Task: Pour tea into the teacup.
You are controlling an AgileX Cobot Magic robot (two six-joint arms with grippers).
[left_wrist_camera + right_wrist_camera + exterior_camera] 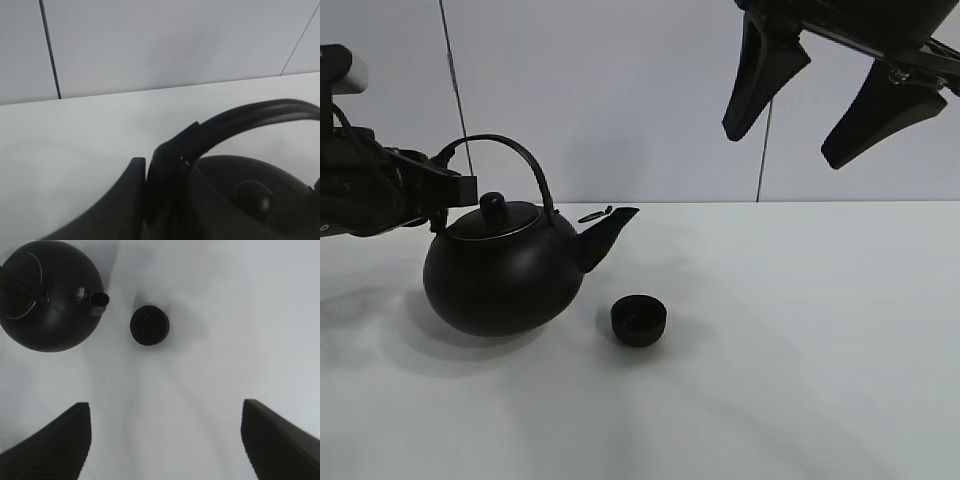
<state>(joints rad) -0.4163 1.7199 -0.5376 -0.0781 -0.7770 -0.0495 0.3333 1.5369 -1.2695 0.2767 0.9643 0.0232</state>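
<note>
A small black teacup sits on a white surface, just right of a black kettle. Left jaws clench the kettle's handle; right jaws hang released, high above.

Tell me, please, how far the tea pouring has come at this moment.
Done: the left gripper is shut on the handle of the kettle. In hand: the kettle is about upright, its spout pointing toward the teacup but beside it, not over it. Left: bring the spout above the teacup and tilt to pour; no stream shows. The right gripper hangs open high above the table, holding nothing.
</note>
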